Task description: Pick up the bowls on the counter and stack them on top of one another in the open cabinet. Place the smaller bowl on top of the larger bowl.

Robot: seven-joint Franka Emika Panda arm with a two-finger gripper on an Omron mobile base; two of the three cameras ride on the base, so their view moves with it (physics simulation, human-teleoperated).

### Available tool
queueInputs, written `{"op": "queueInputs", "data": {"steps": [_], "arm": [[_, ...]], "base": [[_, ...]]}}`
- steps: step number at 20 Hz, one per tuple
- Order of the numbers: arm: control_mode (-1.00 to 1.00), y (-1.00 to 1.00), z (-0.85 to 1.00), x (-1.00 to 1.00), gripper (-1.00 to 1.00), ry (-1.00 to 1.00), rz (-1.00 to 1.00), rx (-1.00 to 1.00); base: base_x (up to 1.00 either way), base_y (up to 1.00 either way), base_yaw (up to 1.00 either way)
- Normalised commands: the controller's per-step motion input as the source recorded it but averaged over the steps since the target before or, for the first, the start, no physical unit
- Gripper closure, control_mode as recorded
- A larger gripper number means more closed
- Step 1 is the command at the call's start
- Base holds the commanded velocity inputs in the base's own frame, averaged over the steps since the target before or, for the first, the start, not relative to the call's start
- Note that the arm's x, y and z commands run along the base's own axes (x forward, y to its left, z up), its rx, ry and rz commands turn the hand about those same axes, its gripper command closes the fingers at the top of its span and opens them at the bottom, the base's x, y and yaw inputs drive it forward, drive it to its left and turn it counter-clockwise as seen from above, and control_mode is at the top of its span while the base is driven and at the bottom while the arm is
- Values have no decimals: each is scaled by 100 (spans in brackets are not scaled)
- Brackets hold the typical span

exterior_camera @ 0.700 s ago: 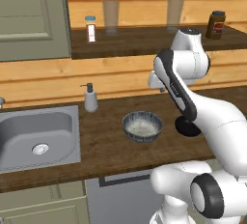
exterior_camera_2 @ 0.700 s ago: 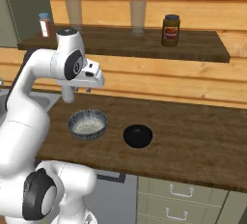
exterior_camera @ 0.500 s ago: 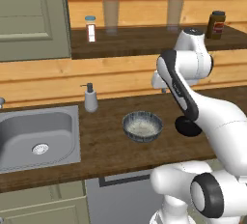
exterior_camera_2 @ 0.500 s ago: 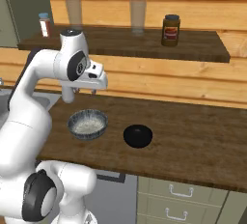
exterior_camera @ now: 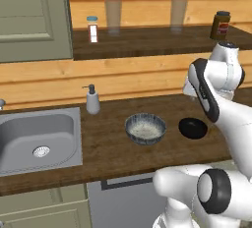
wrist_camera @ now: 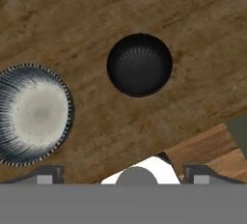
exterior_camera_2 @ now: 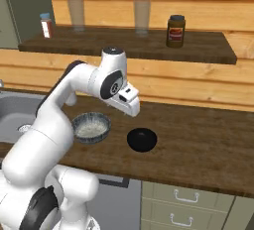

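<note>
The two-finger gripper hangs above the long dark brown wooden counter, over the front side of the two bowls. From the hand view its two dark fingertips stand far apart at the bottom corners, spread wide, with nothing between them and touching nothing.

The small glossy black round bowl sits upright on the counter, empty, roughly midway between the front and back edges. Just beside it, towards the sink, rests the wide dark grey bowl with ribbed outside and whitish speckled inside; the two are close but apart, with bare wood between them. Nothing lies in the grey bowl either.

Bare counter runs on from the black bowl away from the sink. On the other side, the grey bowl has open wood up to the steel sink set into the counter's end; a white soap dispenser stands near the back edge beside the sink.

Above, the open cabinet's dark shelf board carries a red-labelled shaker, two clear glasses and a brown jar, with room left along its front edge.
</note>
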Motion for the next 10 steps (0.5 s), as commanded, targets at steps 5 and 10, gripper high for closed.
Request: {"op": "queueInputs", "data": {"steps": [5,10], "arm": [[-100,-100,-80,0,-100,32,-55,12],[-100,-97,-95,0,-100,28,-44,21]], "base": [[0,0,0],[0,0,0]]}}
